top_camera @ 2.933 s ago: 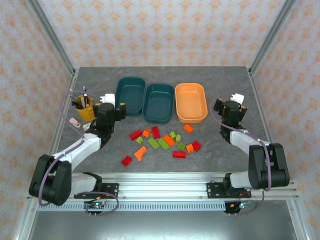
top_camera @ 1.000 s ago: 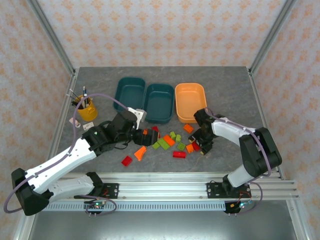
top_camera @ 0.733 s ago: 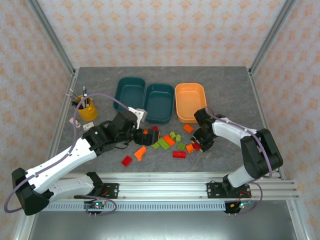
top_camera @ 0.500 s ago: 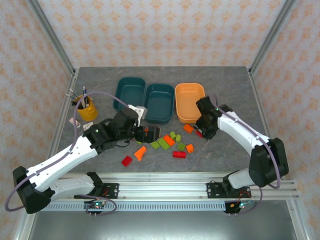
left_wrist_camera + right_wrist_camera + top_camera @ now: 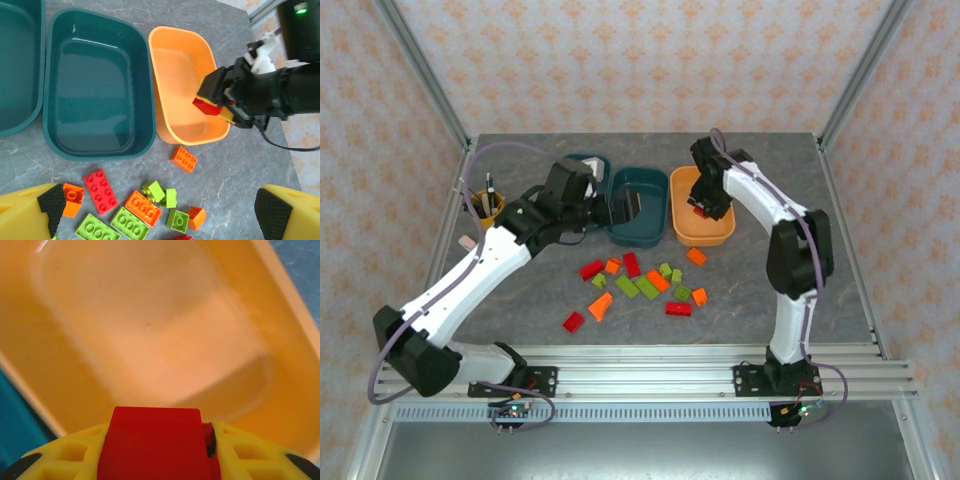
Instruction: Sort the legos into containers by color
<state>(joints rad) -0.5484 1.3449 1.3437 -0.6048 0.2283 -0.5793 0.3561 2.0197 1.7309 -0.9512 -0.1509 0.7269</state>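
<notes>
Hanging straight over the orange tub [image 5: 172, 70], the right gripper [image 5: 703, 205] pinches a red brick [image 5: 155, 445]; the left gripper [image 5: 624, 207], spread wide, hovers over a teal tub [image 5: 50, 90].

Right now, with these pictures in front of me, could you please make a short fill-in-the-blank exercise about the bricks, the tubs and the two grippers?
1. The right gripper is shut on a brick of ____ colour.
2. The tub below that brick is ____ in colour.
3. The jaws of the left gripper stand ____.
4. The number of bricks inside the middle teal tub is ____.

Missing words: red; orange; open; zero.
</notes>
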